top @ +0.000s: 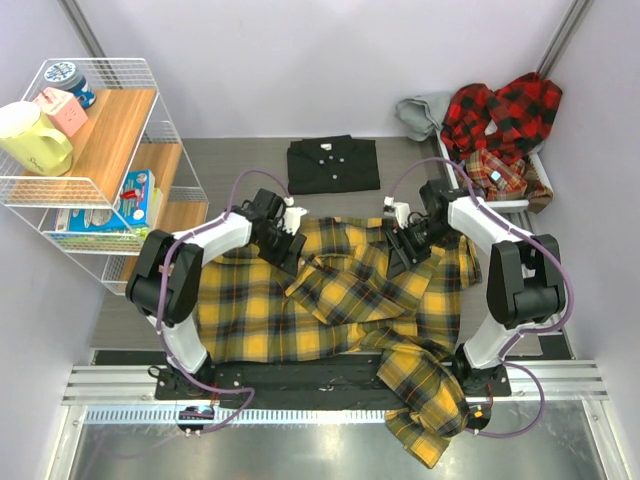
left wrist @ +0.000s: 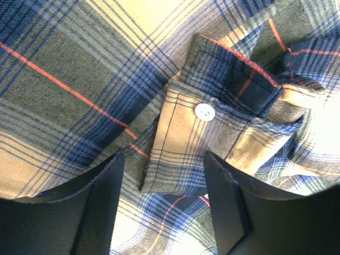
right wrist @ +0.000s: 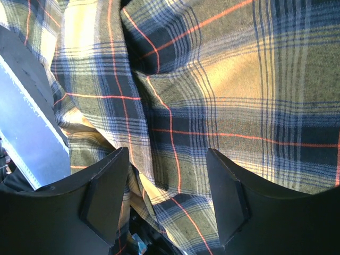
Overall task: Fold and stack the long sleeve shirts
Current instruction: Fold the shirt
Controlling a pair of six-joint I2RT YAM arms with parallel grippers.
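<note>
My left gripper [left wrist: 163, 159] and right gripper [right wrist: 167, 154] loom closest, with a folded black shirt [top: 333, 165] just beyond them, red plaid shirts [top: 505, 115] heaped far right and a wire shelf [top: 112, 135] at left. Both have their fingers apart and hold nothing, low over the yellow plaid shirt [top: 250, 320], the left above a white-buttoned flap [left wrist: 180, 154]; touching or not, I cannot tell. That shirt sprawls rumpled between my arms, one sleeve [top: 430, 405] trailing past the near edge.
</note>
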